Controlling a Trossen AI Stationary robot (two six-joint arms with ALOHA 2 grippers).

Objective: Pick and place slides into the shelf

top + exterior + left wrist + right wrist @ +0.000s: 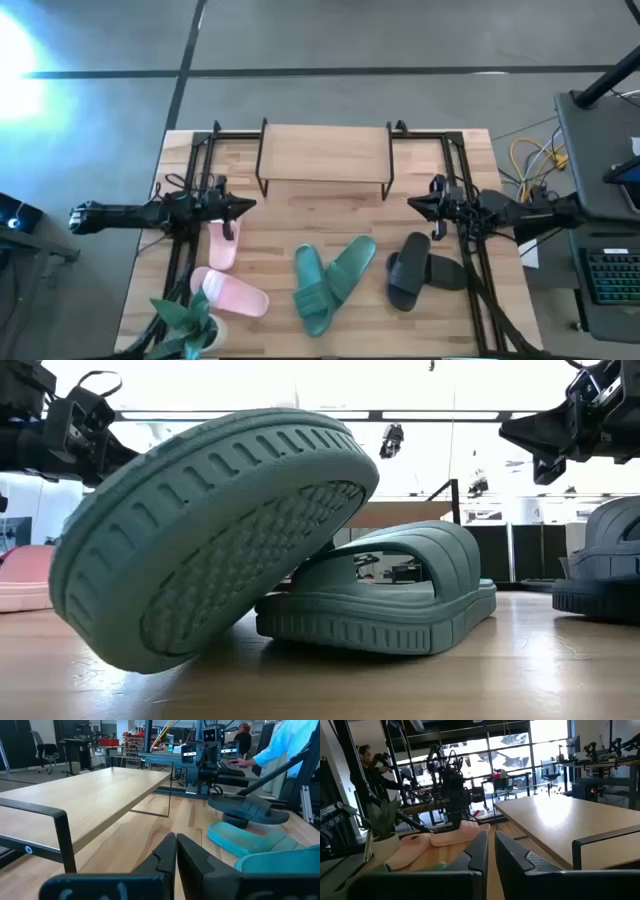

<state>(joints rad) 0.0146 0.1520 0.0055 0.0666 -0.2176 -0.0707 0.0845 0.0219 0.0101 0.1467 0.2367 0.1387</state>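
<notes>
Both hands closed and empty, flanking the shelf

The shelf [325, 153] stands at the desk's [270, 260] far edge, its long axis crosswise; left hand [247, 205] and right hand [413, 205] hover before its ends, fingers together, while teal slides [335, 280] lie crossed in front of it.

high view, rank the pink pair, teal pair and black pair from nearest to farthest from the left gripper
Measured from the left gripper, hovering left of the shelf:
1. Pink pair, just below the gripper on the table's left side.
2. Teal pair, crossed at the table's middle front.
3. Black pair, farthest, on the right side under the right gripper.
</notes>
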